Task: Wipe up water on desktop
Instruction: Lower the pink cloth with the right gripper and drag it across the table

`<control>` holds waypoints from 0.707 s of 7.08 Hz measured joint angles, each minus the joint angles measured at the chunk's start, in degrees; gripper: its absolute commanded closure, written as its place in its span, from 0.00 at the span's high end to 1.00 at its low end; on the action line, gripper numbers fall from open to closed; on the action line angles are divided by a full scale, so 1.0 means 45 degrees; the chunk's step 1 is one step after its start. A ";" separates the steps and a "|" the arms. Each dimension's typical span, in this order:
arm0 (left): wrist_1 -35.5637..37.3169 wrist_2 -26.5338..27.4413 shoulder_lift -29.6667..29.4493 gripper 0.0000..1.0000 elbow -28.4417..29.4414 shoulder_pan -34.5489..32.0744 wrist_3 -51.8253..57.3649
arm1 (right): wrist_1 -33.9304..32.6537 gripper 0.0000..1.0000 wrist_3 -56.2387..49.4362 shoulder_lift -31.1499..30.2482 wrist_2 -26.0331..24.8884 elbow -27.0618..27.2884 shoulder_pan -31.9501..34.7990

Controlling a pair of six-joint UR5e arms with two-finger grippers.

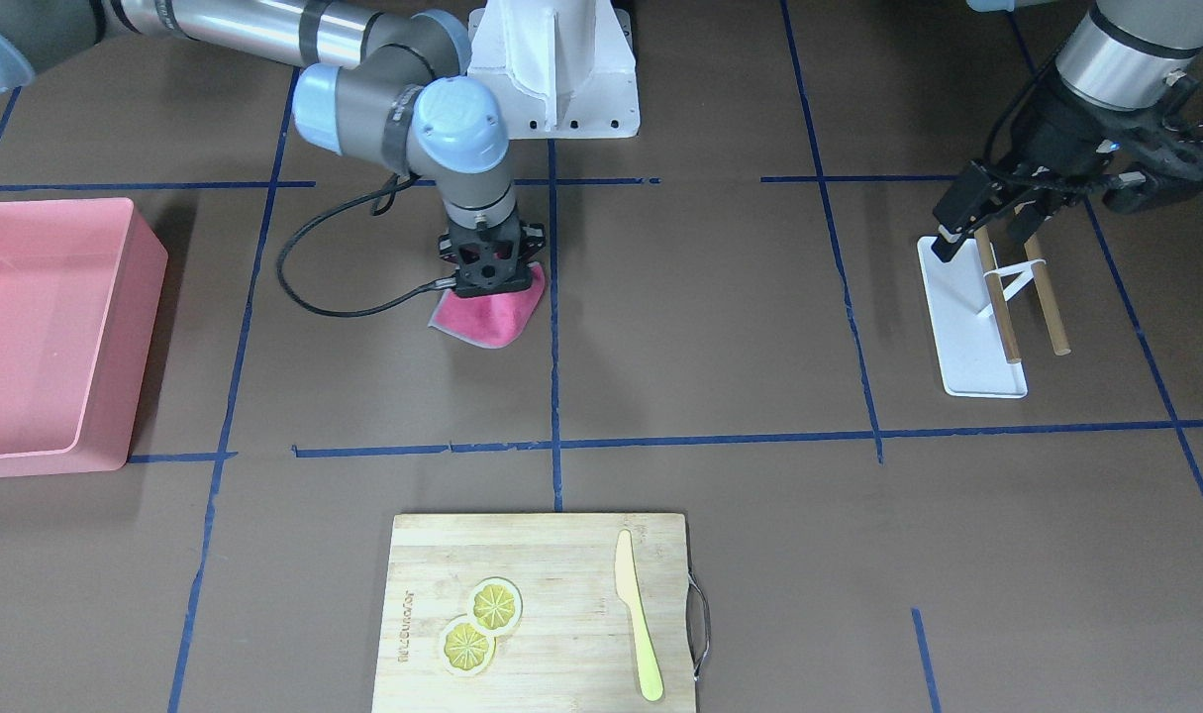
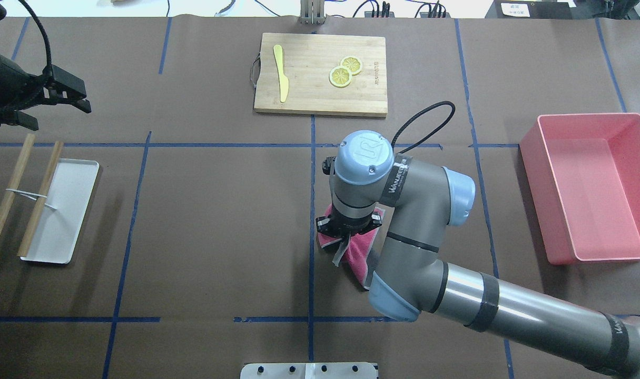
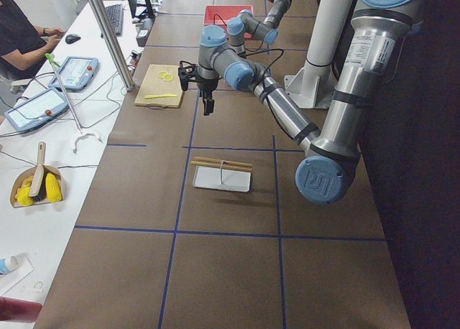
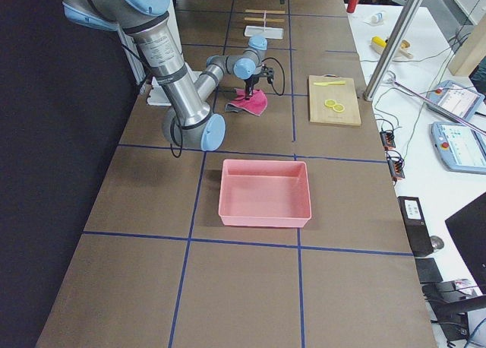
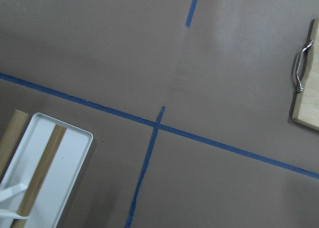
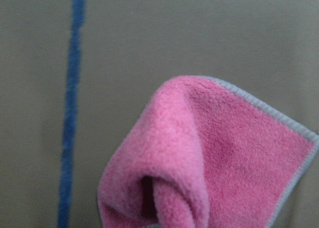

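Note:
The brown desktop (image 1: 710, 327) with its blue tape grid shows no water that I can make out. A pink cloth (image 1: 492, 312) with a grey hem lies on it beside a blue line; it also shows in the overhead view (image 2: 359, 252) and bunched up in the right wrist view (image 6: 209, 153). My right gripper (image 1: 487, 277) points straight down, shut on the cloth's top fold, and holds it against the desktop. My left gripper (image 2: 85, 100) is open and empty, hanging above the far end of a white tray (image 2: 61, 210).
Two wooden sticks (image 2: 38, 197) tied by a white band lie across the tray. A pink bin (image 2: 588, 184) stands at the robot's right. A cutting board (image 2: 320, 95) with a yellow knife (image 2: 282, 73) and lemon slices (image 2: 343, 73) sits at the far edge.

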 measured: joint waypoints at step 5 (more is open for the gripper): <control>-0.0016 0.0002 0.1175 0.99 -0.0210 -0.0617 0.1766 | -0.0836 0.00 -0.2042 -0.3340 0.0204 0.2909 0.1090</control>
